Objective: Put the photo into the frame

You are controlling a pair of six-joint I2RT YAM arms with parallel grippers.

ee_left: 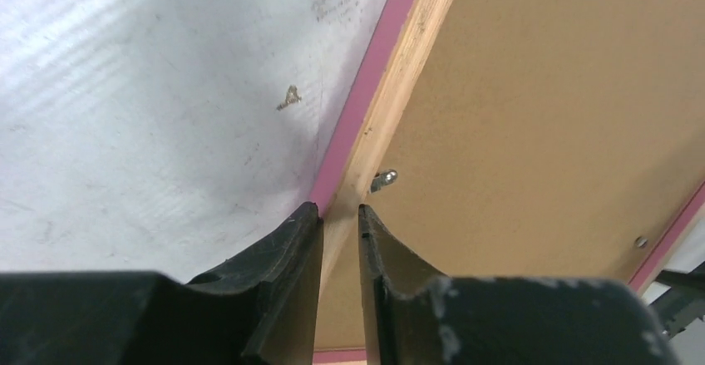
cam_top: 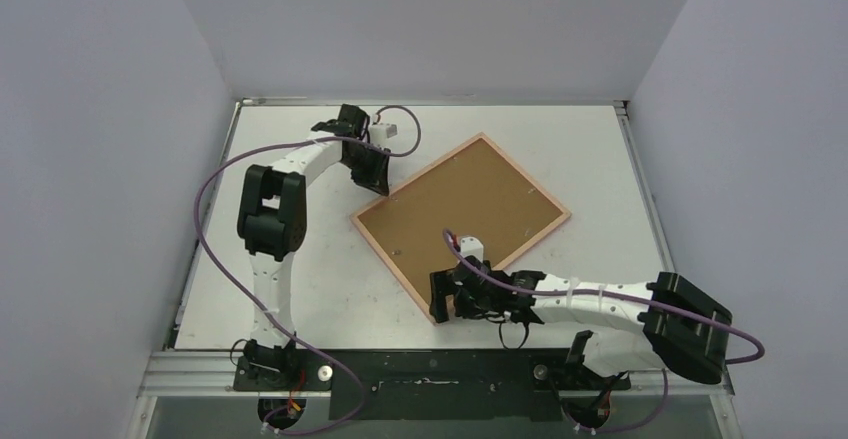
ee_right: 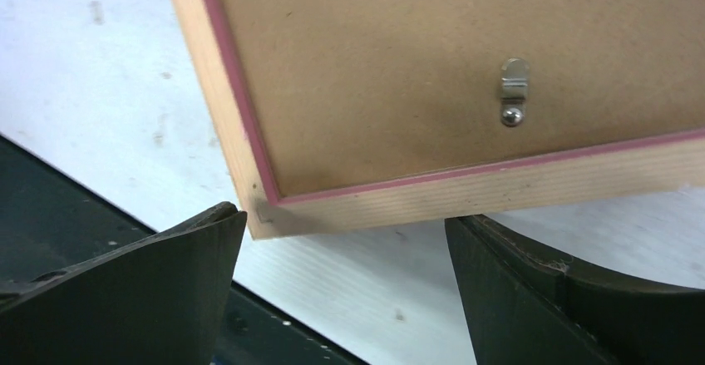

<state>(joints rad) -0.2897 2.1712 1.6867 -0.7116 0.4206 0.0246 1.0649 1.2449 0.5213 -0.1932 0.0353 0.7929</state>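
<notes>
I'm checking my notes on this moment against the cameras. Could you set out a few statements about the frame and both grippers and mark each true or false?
1. The frame lies back up, showing its brown backing panel. True.
2. The photo lies in plain sight beside the frame. False: no photo shows in any view.
3. The right gripper has its fingers spread wide at the frame's near corner. True.
4. The left gripper hangs clear of the frame. False: its fingers are pinched on the frame's far-left edge.
</notes>
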